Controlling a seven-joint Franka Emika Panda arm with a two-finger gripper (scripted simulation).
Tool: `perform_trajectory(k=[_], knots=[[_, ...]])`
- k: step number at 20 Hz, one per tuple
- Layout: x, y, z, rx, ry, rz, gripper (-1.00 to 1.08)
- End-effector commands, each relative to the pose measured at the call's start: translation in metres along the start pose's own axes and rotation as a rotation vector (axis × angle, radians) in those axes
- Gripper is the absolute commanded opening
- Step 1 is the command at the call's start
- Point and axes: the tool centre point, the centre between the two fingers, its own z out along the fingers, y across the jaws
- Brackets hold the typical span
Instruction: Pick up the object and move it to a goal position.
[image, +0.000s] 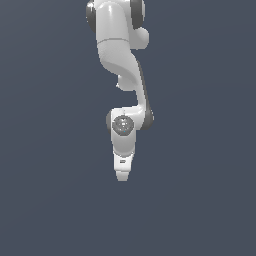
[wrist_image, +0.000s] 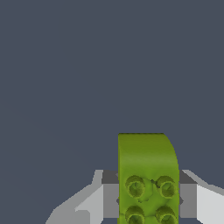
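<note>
The studded yellow-green plastic block (wrist_image: 148, 179) sits squarely between the white robot gripper's (wrist_image: 148, 200) grey fingers (wrist_image: 110, 199), which press its sides, its long axis pointing away from them.

Even, soft simulator light, no cast shadows, slightly coarse, low-resolution renders.
</note>
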Motion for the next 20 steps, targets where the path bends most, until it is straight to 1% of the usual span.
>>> perform_trajectory(k=[1,8,12,16,20], knots=[[0.0,0.0,0.0,0.0,0.0,0.0,-1.0],[0.0,0.0,0.0,0.0,0.0,0.0,-1.0],[0.009,-0.003,-0.005,0.0,0.0,0.0,-1.0],[0.029,-0.01,-0.018,-0.001,0.0,0.0,-1.0],[0.064,-0.022,-0.038,-0.001,-0.001,0.0,-1.0]])
